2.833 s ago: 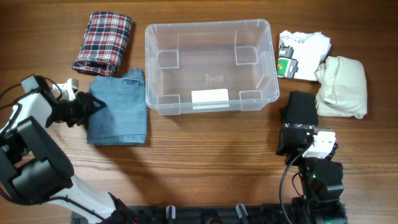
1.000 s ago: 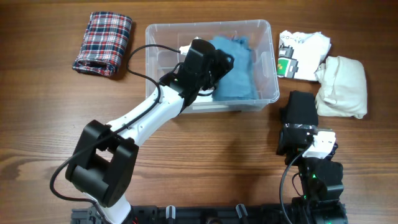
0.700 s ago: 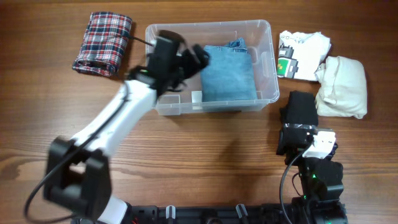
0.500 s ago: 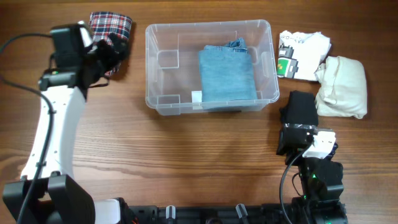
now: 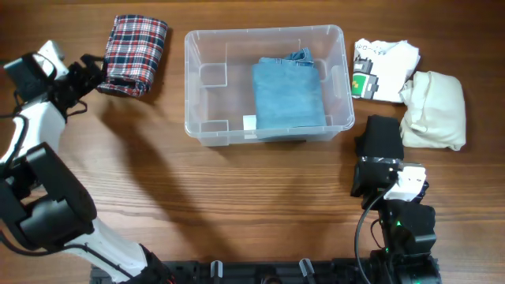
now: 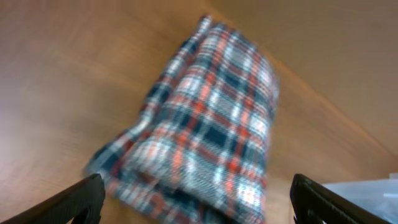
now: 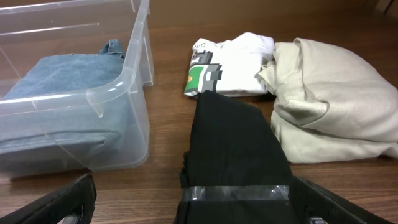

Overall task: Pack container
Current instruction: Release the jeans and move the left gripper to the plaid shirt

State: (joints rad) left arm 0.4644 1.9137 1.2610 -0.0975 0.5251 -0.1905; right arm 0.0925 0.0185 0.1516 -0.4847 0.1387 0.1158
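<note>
Brown wood table [image 5: 260,197], clear box [image 5: 265,31] held folded jeans [image 5: 288,95], left tool [image 5: 87,72] wide open by checked cloth [image 5: 132,54], right tool [image 7: 193,200] open by black cloth [image 7: 236,143].

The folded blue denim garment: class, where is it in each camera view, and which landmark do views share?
Overhead: the folded blue denim garment lies in the right half of the clear rectangular plastic container.
Left wrist: not in it; a red-and-navy plaid cloth fills it.
Right wrist: far left, the garment shows through the container wall.
Shared landmark: the white printed T-shirt, right of the container in overhead and right wrist.
</note>
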